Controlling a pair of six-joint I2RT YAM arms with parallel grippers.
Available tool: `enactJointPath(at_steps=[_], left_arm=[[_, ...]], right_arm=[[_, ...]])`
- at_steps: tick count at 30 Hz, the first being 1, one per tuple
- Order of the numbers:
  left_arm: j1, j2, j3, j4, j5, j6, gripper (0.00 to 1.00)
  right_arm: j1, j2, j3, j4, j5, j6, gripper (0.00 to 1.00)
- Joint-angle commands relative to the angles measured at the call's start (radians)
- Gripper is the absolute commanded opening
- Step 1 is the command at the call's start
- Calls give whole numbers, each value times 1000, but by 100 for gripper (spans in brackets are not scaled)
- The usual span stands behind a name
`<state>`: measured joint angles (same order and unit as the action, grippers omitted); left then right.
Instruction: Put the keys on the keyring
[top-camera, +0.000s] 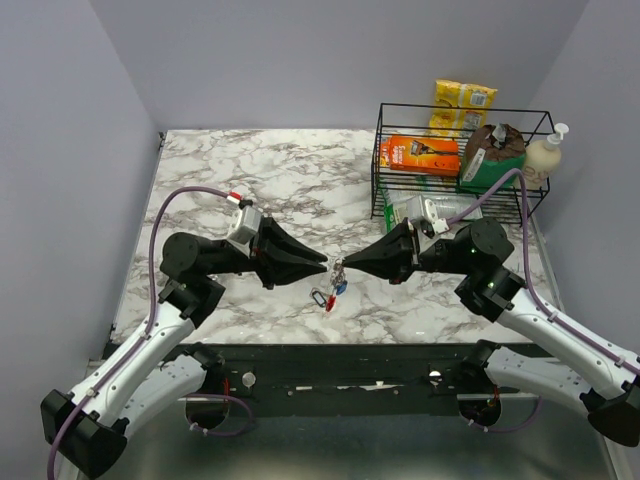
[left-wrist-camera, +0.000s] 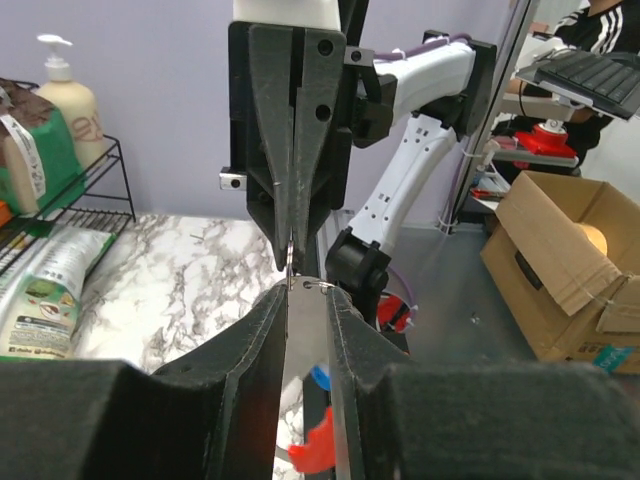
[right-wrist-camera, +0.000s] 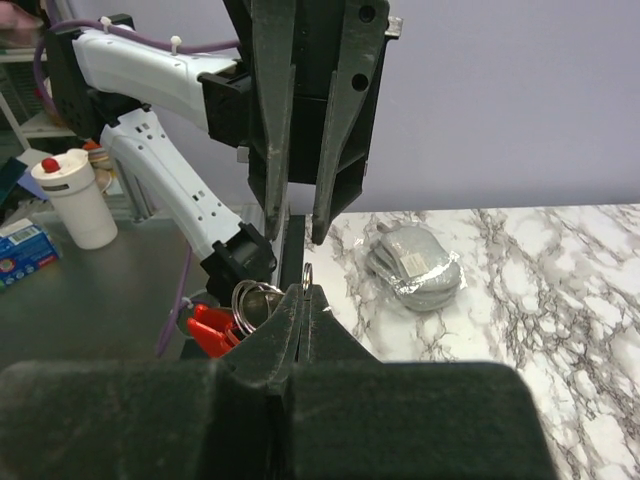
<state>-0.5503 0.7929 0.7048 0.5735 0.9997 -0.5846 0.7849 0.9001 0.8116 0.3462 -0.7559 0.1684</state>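
Observation:
My left gripper (top-camera: 324, 262) and right gripper (top-camera: 341, 266) meet tip to tip above the table's front middle. In the left wrist view my left gripper (left-wrist-camera: 306, 300) is slightly open and empty in front of a flat silvery key (left-wrist-camera: 305, 345) that has a hole at its top. My right gripper (right-wrist-camera: 304, 292) is shut on a thin metal ring (right-wrist-camera: 306, 273). The rest of the bunch hangs below the tips. It has the red keyring (top-camera: 329, 300), also seen in both wrist views (left-wrist-camera: 316, 448) (right-wrist-camera: 208, 330), a blue-headed key (top-camera: 341, 288) (left-wrist-camera: 320, 377) and silvery split rings (right-wrist-camera: 254, 298).
A black wire basket (top-camera: 380, 165) with packages stands at the back right, a soap bottle (top-camera: 545, 155) beside it. A green-white pouch (top-camera: 410, 212) lies in front of the basket. A foil pouch (right-wrist-camera: 410, 265) lies on the marble. The table's front edge is just below the bunch.

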Motion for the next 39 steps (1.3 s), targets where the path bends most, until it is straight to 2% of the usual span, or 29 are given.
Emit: enactJointPath(at_steps=[1,8,12,23,39], left_arm=[[-34,5,36,-93,-39,78,30],[-51,-11,38,-124,-111,109,31],[-59,0,50,-155,-131,129,35],[-100,29,73,-169,-125,140,34],[-122,51,104,-208,-148,160,26]], right_arm=[[-6,-21,-8,65,-28,22,0],[-6,-24,-12,70,-31,34,1],[-6,-26,-12,74,-34,37,0],[-6,-10,1,77,-17,43,1],[-4,3,20,77,-20,45,0]])
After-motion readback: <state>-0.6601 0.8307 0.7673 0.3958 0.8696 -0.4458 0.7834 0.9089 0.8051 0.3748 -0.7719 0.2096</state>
